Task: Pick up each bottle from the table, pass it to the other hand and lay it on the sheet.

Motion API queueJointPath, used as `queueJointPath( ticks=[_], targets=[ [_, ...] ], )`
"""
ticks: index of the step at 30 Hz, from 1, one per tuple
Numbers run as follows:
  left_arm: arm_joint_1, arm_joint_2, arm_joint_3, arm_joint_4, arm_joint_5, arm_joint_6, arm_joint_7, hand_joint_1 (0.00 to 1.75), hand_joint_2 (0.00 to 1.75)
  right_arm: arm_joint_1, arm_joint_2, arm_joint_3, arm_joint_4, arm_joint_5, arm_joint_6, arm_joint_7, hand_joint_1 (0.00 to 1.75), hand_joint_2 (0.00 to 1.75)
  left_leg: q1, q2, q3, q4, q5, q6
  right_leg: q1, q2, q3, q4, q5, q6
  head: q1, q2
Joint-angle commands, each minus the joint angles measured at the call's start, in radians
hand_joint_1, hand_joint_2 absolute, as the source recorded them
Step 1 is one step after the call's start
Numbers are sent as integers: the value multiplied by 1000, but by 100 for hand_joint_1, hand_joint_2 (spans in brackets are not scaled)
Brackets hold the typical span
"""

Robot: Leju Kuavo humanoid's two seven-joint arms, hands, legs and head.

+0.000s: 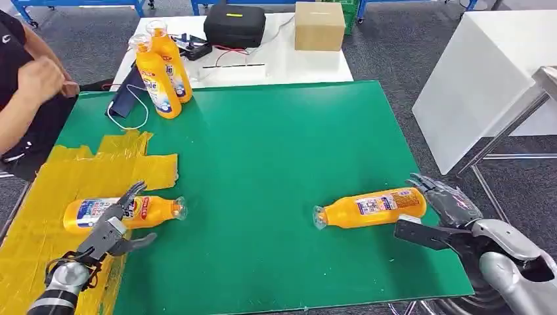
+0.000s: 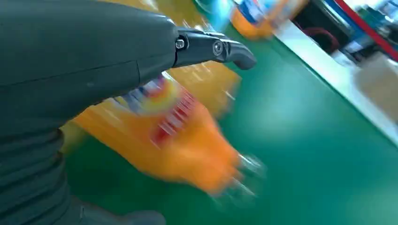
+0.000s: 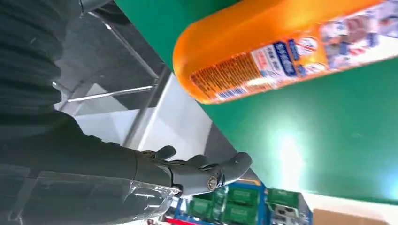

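L hand (image 1: 113, 226) open over bottle on sheet (image 1: 125, 211), R hand (image 1: 441, 216) open beside 2nd bottle (image 1: 371, 207)

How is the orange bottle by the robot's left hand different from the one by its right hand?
The orange bottle near the left hand lies partly on the yellow sheet, cap pointing right. The orange bottle near the right hand lies on bare green table, cap pointing left. Both lie on their sides.
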Motion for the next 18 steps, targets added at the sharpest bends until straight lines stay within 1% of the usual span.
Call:
queueJointPath(
  ticks=[1,5,7,11,13,16,17,18],
  targets=[
    [30,-55,-2,-114,74,-103,-7,0,0,-112,121,86,231,41,-4,-5,0,175,3,2,0,-1,-1,-2,2,3,1,-3,1,-1,0,0],
    [33,-54,-41,-137,73,-101,6,0,0,-156,161,119,299,74,-15,-5,0,175,2,1,-1,-1,0,-1,2,2,-1,-2,1,-1,0,0],
    [34,-53,-43,-139,74,-100,8,0,0,-161,164,122,304,75,-16,-5,0,175,3,3,-1,0,-1,-2,3,4,-1,-3,1,-1,0,0],
    [31,-54,-42,-136,84,-106,7,0,0,-168,167,126,312,77,-18,-5,0,175,1,1,-3,0,0,-1,1,2,-3,-1,1,0,0,0],
    [26,-55,-51,-136,84,-101,9,0,0,-196,191,142,350,101,-24,3,0,175,2,2,-3,0,-1,-1,2,2,-3,-2,1,0,0,0],
    [12,-59,-64,-125,94,-112,14,0,0,-253,252,174,456,152,-35,16,0,175,3,4,-2,0,-1,-2,3,4,-2,-3,1,-1,0,0],
    [10,-60,-66,-124,94,-111,14,0,0,-260,259,181,473,158,-38,14,0,175,4,4,-1,0,-1,-2,3,5,-1,-3,1,-1,0,0],
    [-1,-62,-74,-114,95,-109,14,0,0,-278,268,208,525,181,-31,15,3,175,3,3,-2,-1,-1,-2,3,4,-2,-3,2,-1,0,0]
  ],
)
